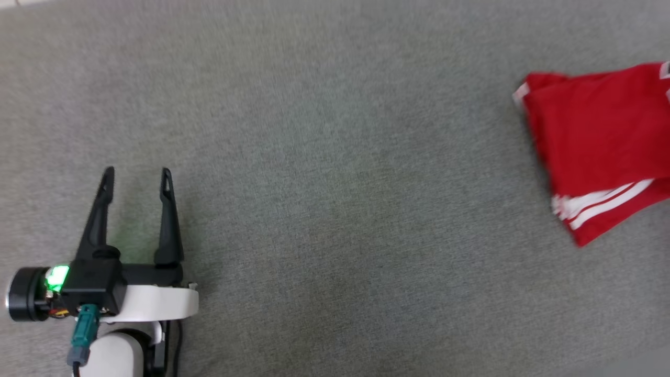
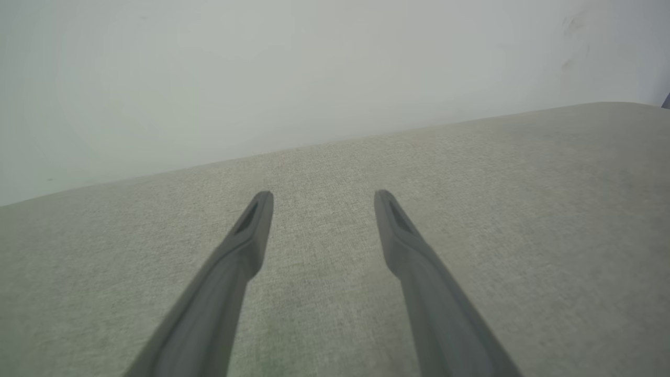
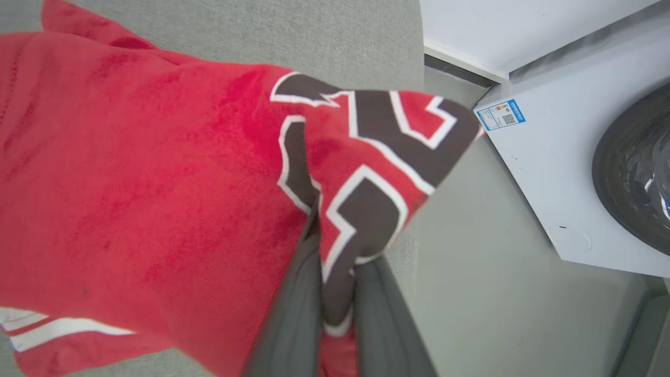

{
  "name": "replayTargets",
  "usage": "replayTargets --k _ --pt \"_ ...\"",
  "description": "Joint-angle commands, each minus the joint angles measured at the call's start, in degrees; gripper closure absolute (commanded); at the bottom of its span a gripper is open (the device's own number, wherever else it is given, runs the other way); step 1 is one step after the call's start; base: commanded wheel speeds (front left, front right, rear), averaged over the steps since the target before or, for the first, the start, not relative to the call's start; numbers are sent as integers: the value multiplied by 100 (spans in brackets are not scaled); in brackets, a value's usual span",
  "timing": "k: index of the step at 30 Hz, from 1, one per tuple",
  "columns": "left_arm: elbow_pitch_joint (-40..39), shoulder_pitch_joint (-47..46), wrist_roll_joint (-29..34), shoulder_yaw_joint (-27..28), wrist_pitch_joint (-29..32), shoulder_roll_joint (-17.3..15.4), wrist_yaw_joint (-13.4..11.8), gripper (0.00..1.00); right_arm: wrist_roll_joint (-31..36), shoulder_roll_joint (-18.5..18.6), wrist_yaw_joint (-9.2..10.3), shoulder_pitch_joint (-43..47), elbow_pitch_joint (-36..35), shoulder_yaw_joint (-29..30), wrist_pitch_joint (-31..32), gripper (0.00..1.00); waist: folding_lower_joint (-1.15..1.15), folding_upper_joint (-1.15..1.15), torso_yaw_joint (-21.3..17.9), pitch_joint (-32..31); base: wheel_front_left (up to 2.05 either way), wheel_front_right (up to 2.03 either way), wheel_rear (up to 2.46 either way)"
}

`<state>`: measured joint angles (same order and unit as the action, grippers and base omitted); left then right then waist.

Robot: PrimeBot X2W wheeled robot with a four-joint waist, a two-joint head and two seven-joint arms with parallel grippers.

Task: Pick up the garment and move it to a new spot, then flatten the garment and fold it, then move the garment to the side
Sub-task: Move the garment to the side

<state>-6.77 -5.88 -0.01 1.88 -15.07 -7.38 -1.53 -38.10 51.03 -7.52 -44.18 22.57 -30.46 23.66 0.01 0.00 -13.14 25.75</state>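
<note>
Hovering at the near left, the left end effector (image 1: 137, 172) is released, its two dark fingers spread wide with nothing between them. Its own wrist view shows the left end effector (image 2: 323, 195) pointing across bare cloth towards a pale wall (image 2: 261, 78). It is well apart from the work, probably parked there so the other arm has room to act alone.

Across the middle, the grey fabric surface (image 1: 335, 209) lies bare. This is likely the free space where the shirt can be spread and folded.

At the far right edge of the head view lies the garment (image 1: 596, 141), one red shirt that is folded, not spread out, and partly cut off by the frame. Two white stripes show along one trimmed edge.

In the right wrist view, the right end effector (image 3: 337, 293) is clenched on the garment (image 3: 157, 183). It pinches a fold of the black-and-white number print between its two fingers, while the rest drapes down onto the surface. Holding the shirt by one point suits the first step, carrying it to a new spot.

Further right stands one white appliance (image 3: 549, 173) with a dark round door.
</note>
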Motion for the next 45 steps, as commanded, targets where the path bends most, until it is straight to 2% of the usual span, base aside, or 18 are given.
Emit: replayTargets --k 1,7,13,14,15,19,23,28,32,36,41,45 --pt "-56 -142 24 21 -13 -74 -2 0 224 -34 6 -252 339 159 -57 100 -1 0 -10 452 0 0 0" --pt "-114 -320 11 17 -13 -153 12 0 597 -64 6 -546 1128 512 -149 100 -1 0 53 692 0 0 0" --pt "-117 -373 -12 13 -13 -165 -23 0 816 -386 6 -666 1832 909 -305 98 -1 0 119 660 0 0 0" --pt "-101 -356 -23 10 -13 -148 -35 0 872 -438 6 -661 1906 928 -313 47 -1 0 129 606 0 0 0" --pt "-76 -327 -38 3 -13 -125 -41 0 936 -474 7 -677 1961 966 -376 0 -1 0 143 537 0 0 0" --pt "5 -191 -63 -35 -13 -29 -79 0 1282 -571 6 -723 2090 1210 -895 0 -1 0 223 138 0 0 0" --pt "72 10 -115 -44 -13 65 -149 0 1841 -697 7 -703 2033 1528 -1747 0 -1 0 320 -339 0 0 0" --pt "155 312 -160 -63 -13 187 -202 0 2476 -1157 6 -518 1767 2183 -2907 0 -1 0 521 -899 0 0 0" --pt "214 532 -175 -84 -13 246 -196 0 2994 -1751 5 -171 1268 2703 -3699 0 -1 0 709 -1265 0 0 0" --pt "247 671 -206 -75 -14 293 -203 0 3282 -2417 5 417 441 3112 -3876 0 -1 0 914 -1538 0 0 0" --pt "350 796 -205 -176 -13 347 -188 0 3312 -3136 6 1393 -818 3251 -3881 0 -1 0 1173 -1845 0 0 0" --pt "424 906 -228 -218 -13 367 -183 0 3218 -3614 5 2106 -1317 3274 -3881 0 -1 0 1352 -2066 0 0 0"
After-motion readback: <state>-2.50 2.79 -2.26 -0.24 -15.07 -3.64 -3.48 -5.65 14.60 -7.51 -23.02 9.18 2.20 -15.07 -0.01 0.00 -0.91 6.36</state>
